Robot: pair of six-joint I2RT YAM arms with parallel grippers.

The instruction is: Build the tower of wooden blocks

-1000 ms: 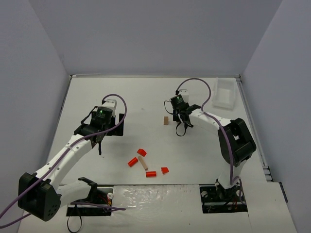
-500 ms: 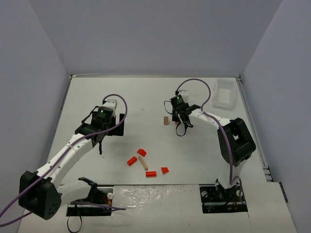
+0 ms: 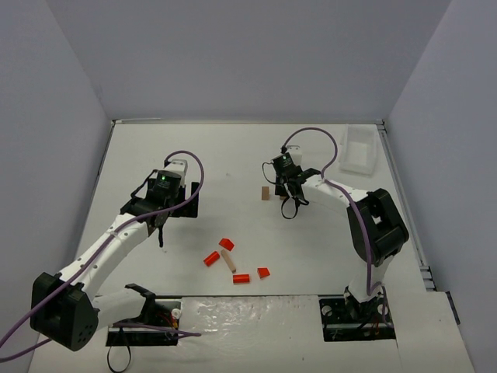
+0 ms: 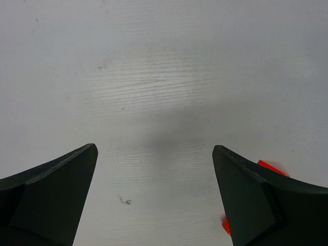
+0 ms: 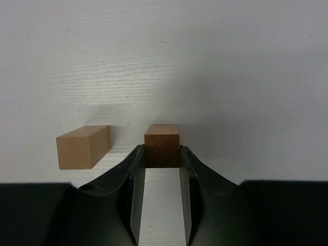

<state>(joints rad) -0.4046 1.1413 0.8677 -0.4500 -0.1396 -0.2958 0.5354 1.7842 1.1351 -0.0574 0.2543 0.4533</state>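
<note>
Beside the pinched brown block (image 5: 162,148), a tan block (image 5: 82,147) stands upright.

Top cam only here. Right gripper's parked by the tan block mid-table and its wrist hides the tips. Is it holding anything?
Observer: Yes. In the right wrist view, the right gripper is shut on a darker brown block, pinched at the very fingertips.
Operator: So is the tan one I see the same piece?
Observer: It seems not. A lighter tan block stands upright on the table beside the held one, with a clear gap between them and no finger touching it.
</note>
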